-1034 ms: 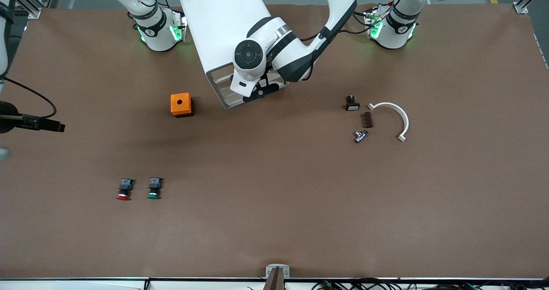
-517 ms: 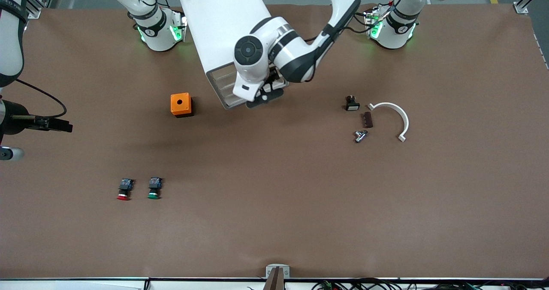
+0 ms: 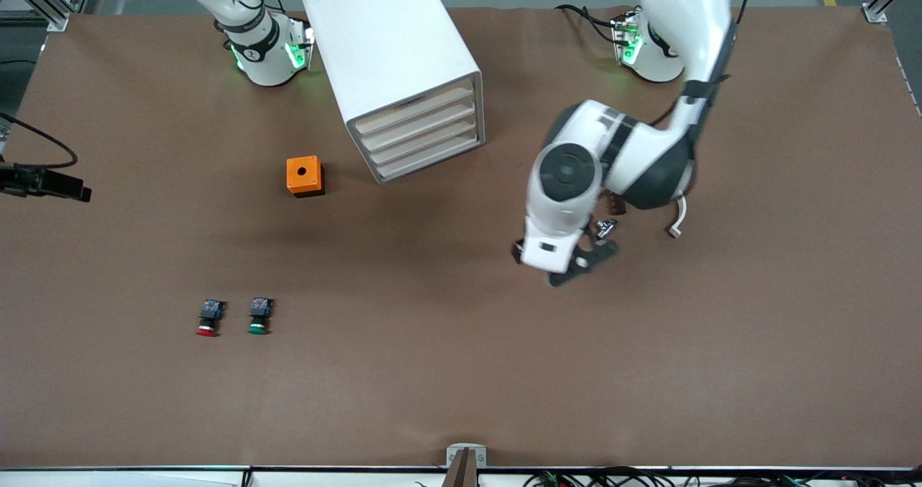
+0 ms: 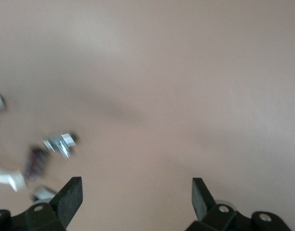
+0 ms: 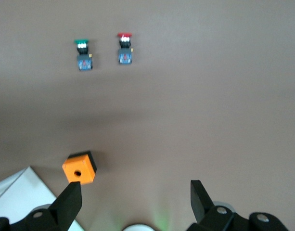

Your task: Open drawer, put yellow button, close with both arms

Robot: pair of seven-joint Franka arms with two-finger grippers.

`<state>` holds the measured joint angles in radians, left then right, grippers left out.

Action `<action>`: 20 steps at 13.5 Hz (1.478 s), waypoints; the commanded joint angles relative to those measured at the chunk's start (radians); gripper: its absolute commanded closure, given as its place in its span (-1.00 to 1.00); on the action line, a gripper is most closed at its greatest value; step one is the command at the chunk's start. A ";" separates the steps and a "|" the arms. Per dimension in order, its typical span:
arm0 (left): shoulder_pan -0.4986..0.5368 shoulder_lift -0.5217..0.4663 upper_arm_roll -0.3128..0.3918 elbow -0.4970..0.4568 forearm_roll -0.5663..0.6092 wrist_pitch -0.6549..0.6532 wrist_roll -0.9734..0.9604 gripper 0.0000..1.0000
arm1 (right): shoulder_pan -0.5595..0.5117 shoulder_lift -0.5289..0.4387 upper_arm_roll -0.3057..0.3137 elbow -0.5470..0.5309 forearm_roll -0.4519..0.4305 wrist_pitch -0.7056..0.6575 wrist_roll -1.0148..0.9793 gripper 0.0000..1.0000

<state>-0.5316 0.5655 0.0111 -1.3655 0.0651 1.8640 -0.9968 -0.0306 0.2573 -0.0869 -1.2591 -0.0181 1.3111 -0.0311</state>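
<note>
The white cabinet (image 3: 389,37) stands between the two arm bases, and its corner shows in the right wrist view (image 5: 19,195). Its uppermost drawer (image 3: 414,106) sits flush with the three lower ones, shut. The yellow button is out of view. My left gripper (image 3: 576,267) hangs open and empty over bare table beside the small parts; the left wrist view (image 4: 136,190) shows nothing between its fingers. My right gripper (image 5: 136,192) is open and empty, high over the table near its own base.
An orange box (image 3: 305,176) with a hole stands beside the cabinet (image 5: 80,168). A red-capped button (image 3: 208,318) and a green-capped button (image 3: 258,316) lie nearer the front camera. A metal part (image 3: 605,228), a brown piece (image 3: 616,202) and a white curved piece (image 3: 677,217) lie under the left arm.
My left arm has swung away from the cabinet's drawer fronts to over the table beside the small parts. The drawer fronts are now uncovered. A black part of the right arm shifted at the view's edge.
</note>
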 commanded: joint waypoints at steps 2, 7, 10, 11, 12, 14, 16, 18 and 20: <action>0.189 -0.110 -0.014 -0.021 0.025 -0.054 0.266 -0.99 | 0.012 -0.073 0.004 -0.025 0.007 -0.039 -0.004 -1.00; 0.309 -0.272 -0.016 -0.021 0.012 -0.200 0.489 -0.99 | 0.011 -0.160 0.003 -0.143 0.009 -0.004 -0.009 -1.00; 0.346 -0.372 -0.016 -0.041 0.007 -0.269 0.648 -0.99 | 0.024 -0.171 0.004 -0.163 0.004 -0.004 -0.013 -1.00; 0.354 -0.421 -0.016 -0.085 0.005 -0.270 0.668 -0.99 | 0.035 -0.174 0.003 -0.180 -0.005 0.010 -0.015 -1.00; 0.375 -0.482 -0.020 -0.145 0.005 -0.269 0.675 -0.99 | 0.031 -0.187 0.001 -0.196 -0.005 0.022 -0.018 -1.00; 0.393 -0.561 -0.020 -0.216 -0.017 -0.269 0.710 -0.99 | 0.038 -0.220 0.002 -0.206 0.000 0.020 -0.018 -1.00; 0.426 -0.622 -0.023 -0.283 -0.039 -0.266 0.782 -0.99 | 0.058 -0.227 0.003 -0.210 -0.002 0.027 -0.018 -1.00; 0.436 -0.668 -0.028 -0.329 -0.044 -0.264 0.788 -0.99 | 0.060 -0.239 0.001 -0.212 -0.003 0.048 -0.018 -1.00; 0.514 -0.705 -0.121 -0.371 -0.044 -0.256 0.790 -0.99 | 0.061 -0.240 0.001 -0.212 -0.002 0.072 -0.018 -1.00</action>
<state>-0.0859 -0.0762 -0.0302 -1.6606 0.0354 1.5829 -0.2230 0.0249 0.0477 -0.0826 -1.4353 -0.0163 1.3540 -0.0411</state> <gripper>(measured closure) 0.000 0.000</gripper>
